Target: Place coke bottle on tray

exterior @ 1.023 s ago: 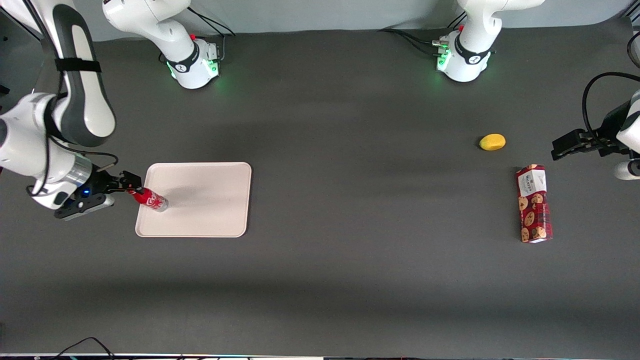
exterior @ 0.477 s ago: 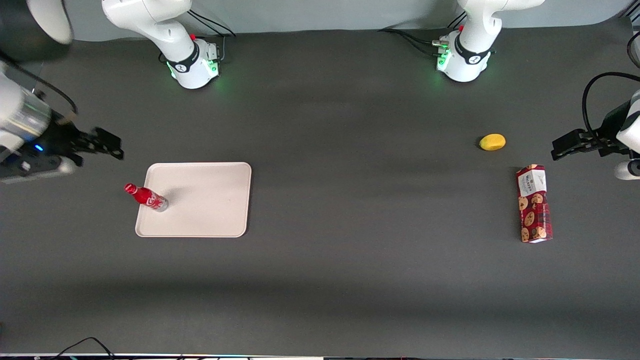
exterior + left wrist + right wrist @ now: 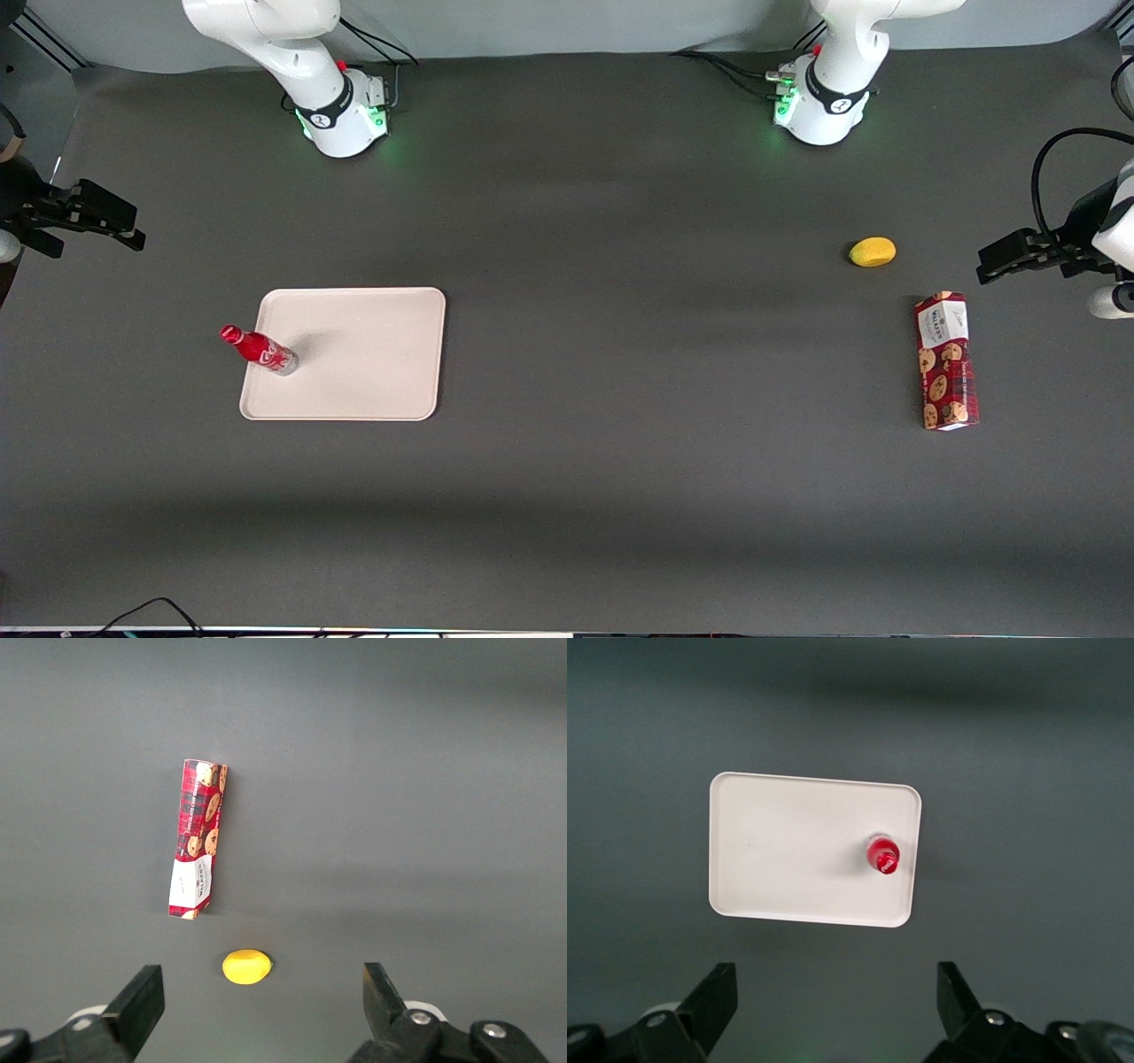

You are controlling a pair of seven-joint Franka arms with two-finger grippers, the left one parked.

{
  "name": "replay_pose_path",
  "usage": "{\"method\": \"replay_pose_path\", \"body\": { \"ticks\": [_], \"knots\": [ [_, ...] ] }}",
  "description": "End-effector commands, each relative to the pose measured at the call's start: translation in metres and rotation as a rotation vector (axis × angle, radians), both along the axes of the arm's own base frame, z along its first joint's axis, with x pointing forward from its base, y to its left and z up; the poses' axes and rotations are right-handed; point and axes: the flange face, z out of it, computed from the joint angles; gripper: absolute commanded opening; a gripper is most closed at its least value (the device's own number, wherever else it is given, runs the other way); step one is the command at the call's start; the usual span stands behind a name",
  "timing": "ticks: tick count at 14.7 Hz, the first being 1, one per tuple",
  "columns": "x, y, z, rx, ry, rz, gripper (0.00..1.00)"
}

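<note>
Red coke bottle (image 3: 259,348) stands upright on the beige tray (image 3: 372,354).
It sits near the tray's working-arm edge, cap up; the gripper (image 3: 106,221) hangs well apart above the counter (image 3: 620,487), jaws wide, empty.

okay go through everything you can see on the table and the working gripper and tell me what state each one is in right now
coke bottle: upright on the tray, near its edge, not held.
tray: flat on the table, holding only the bottle.
gripper: open, holding nothing, raised away from the tray at the working arm's end.
cookie box: lying flat, toward the parked arm's end.
lemon: resting on the table beside the box.
</note>
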Motion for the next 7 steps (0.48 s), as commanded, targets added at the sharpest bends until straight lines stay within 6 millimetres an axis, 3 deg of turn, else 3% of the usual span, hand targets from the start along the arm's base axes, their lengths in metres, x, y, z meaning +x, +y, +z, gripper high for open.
{"method": "replay_pose_path", "body": {
  "ticks": [1, 4, 5, 7],
  "knots": [
    [0.006, -0.015, -0.005, -0.019, 0.026, -0.041, 1.00],
    [0.008, -0.033, -0.030, -0.015, 0.053, -0.073, 1.00],
    [0.001, -0.047, -0.032, -0.015, 0.045, -0.097, 1.00],
    [-0.015, -0.051, -0.046, -0.015, 0.000, -0.101, 1.00]
  ]
}}
